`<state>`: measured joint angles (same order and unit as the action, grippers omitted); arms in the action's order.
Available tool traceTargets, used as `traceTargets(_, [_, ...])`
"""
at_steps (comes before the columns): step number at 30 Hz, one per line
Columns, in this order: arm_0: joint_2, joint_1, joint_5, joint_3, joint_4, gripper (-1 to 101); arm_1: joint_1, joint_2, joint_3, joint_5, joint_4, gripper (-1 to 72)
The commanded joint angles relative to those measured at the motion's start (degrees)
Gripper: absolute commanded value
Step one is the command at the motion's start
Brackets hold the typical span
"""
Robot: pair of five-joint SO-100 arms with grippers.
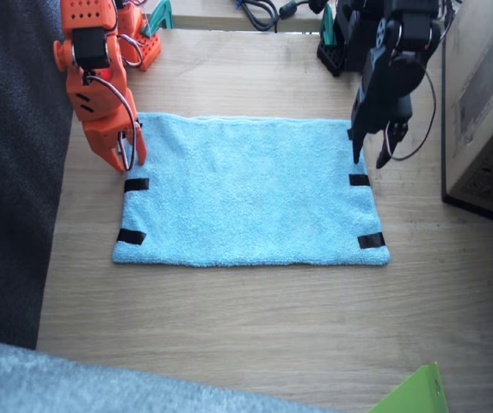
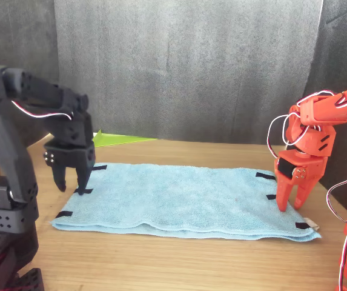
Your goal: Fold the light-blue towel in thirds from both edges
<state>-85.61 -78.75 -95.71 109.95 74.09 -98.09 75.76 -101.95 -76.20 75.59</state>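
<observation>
Two grippers poised at the short edges, no fold yet made

The light-blue towel (image 1: pixel 250 194) lies flat and fully spread on the wooden table (image 1: pixel 255 327), neither short side lifted. The right gripper (image 1: pixel 128 157), orange, points down with its tips at the towel's edge just above the nearest black tape strip (image 1: pixel 136 184); in the front view its two fingers (image 2: pixel 291 200) stand apart with a clear gap, so it is open and holding nothing. The left gripper (image 1: pixel 368 157), black, hangs over the opposite short side, its tips just above another tape strip (image 1: pixel 359 180); its jaws are likewise parted, nothing between them.

Judging from this, the step in hand is the first pinch. To do it well, each gripper should come straight down so one finger slides under the hem and the other lands on top, close to the tape below its tips, taking only the towel's edge. The pile is fluffy and may bunch; a shallow bite near the strip should keep the edge straight when it is carried inward past the gripper towards the towel's middle.

Beyond the right gripper a dark carpeted area (image 1: pixel 9 172) borders the table. A cardboard box (image 1: pixel 487 103) stands just outside the left gripper, and a lime-green sheet corner (image 1: pixel 414 394) shows well clear of both. A grey curtain (image 2: pixel 185 66) backs the scene.
</observation>
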Motion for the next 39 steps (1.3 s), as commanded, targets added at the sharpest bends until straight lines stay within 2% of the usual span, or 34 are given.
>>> traceTargets(1, [-0.2, -0.1, -0.4, -1.8, 1.6, 23, -1.2, -0.4, 0.8, -0.3, -0.4, 20.1])
traceTargets(22, [1.5, 0.5, 1.9, 0.3, 4.5, 21, -1.4, -1.1, 1.5, 0.1, -0.1, 19.9])
traceTargets(39, [10.5, -1.1, 2.1, -7.4, 8.0, 18, -1.1, -1.1, 1.4, 0.4, 0.2, 19.7])
